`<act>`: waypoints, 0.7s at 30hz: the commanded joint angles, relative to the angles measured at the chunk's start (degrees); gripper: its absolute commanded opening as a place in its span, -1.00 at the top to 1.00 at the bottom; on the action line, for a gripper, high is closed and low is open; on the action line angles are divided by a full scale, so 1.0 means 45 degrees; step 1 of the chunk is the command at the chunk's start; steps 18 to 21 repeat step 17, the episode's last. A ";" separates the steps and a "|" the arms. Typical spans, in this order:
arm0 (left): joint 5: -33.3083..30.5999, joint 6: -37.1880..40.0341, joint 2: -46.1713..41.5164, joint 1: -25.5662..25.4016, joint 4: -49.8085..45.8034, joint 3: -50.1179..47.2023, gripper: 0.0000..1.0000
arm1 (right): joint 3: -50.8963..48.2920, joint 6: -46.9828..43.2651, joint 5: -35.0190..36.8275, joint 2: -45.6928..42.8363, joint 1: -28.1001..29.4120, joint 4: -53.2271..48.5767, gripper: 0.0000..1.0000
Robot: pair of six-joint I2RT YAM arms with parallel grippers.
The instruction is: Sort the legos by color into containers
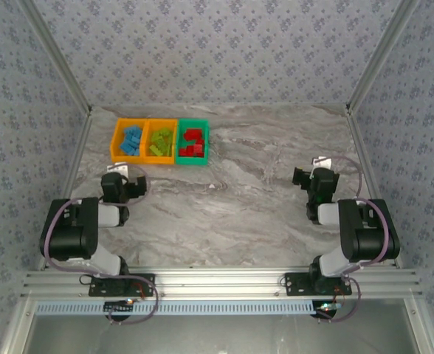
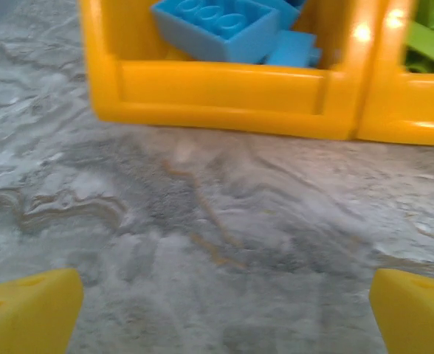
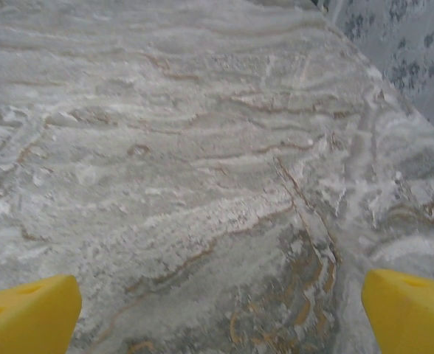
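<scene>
The left gripper (image 2: 224, 317) stands wide open with nothing between its yellow fingertips (image 2: 26, 313), low over the marbled table (image 1: 261, 199) and just short of the near wall of the left orange bin (image 2: 224, 92). The right gripper (image 3: 221, 313) is spread just as wide and holds nothing, well apart from the bins over bare stone near the table's right side. The risk lies with the left arm: any forward drift would push its fingertips into that near wall. Since the three bins are joined in a row, a nudge would likely slide or skew all of them. The blue bricks (image 2: 217, 26) are heaped near the rim, so a bump could spill one back onto the table. A swing to the right could also clip the middle orange bin (image 2: 416, 110). From above, the left orange bin holds blue bricks, the middle orange bin holds lime green bricks (image 1: 159, 140), and the green bin (image 1: 206, 141) holds red bricks (image 1: 193, 143). Each colour appears to sit unmixed, so the sorting looks done.
</scene>
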 commanded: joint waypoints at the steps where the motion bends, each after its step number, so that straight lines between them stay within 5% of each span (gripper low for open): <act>1: 0.0934 -0.0312 -0.0256 0.0129 0.0555 0.0705 -0.98 | 0.0053 -0.0360 -0.0555 0.0034 -0.0090 0.0470 -1.00; 21: 0.0381 0.0015 -0.0157 -0.0277 0.0552 0.0836 -0.99 | 0.0158 -0.0430 -0.1363 0.0006 -0.0285 0.0189 -1.00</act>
